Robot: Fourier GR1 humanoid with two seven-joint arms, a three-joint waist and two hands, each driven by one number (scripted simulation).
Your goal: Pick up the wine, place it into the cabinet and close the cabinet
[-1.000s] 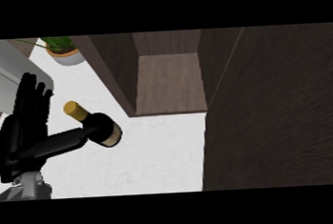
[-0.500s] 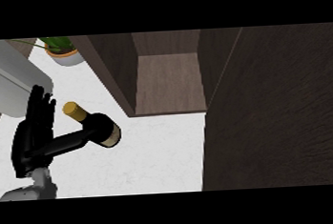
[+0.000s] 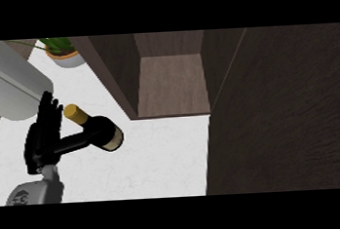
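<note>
**Q:** Left hand [image 3: 45,135] first: how does it show in the head view?

**A:** It stands at the left, rising from a grey forearm [image 3: 39,191] at the lower edge. Its fingers are straight and point up the frame, and nothing is closed in them. The thumb juts out to the right toward the wine bottle [image 3: 96,129]. Black meets black there, so I cannot tell whether they touch.

**Q:** And the bottle itself?

**A:** It rests on the table [image 3: 154,159], just right of the hand and outside the cabinet [image 3: 116,73]. It has a gold cap at its upper left, a dark body and a pale band at its lower right. I cannot say whether it is upright or lying down.

**Q:** What of the surface and the room?

**A:** The table is white with faint marbling. The cabinet is dark brown wood, and its compartment shows a bare wooden floor. Its door [image 3: 288,115] fills the right side as one broad dark panel. A potted plant [image 3: 63,52] sits at the top left. A large pale grey rounded shape [image 3: 11,88] lies below the plant, just above the fingertips.
</note>
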